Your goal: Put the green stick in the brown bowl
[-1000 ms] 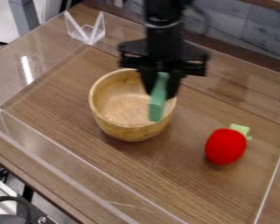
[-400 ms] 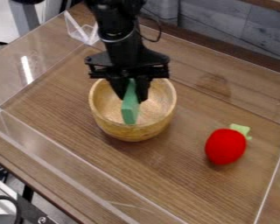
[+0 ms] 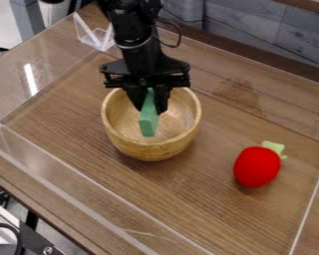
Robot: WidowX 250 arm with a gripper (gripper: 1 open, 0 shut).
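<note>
The brown bowl stands left of centre on the wooden table, round and thick-walled. My gripper hangs straight above the bowl's opening, shut on the top end of the green stick. The stick hangs nearly upright, tilted a little, with its lower end down inside the bowl, near the bowl's floor. Whether it touches the floor I cannot tell. The black arm rises from the gripper toward the top of the view.
A red strawberry-like toy with a green top lies to the right of the bowl. Clear acrylic walls fence the table on the left, front and right. A clear plastic piece stands at the back left.
My gripper carried the green stick leftward from the bowl's right side to the bowl's middle, at about the same height. The bowl and red toy stayed put.
</note>
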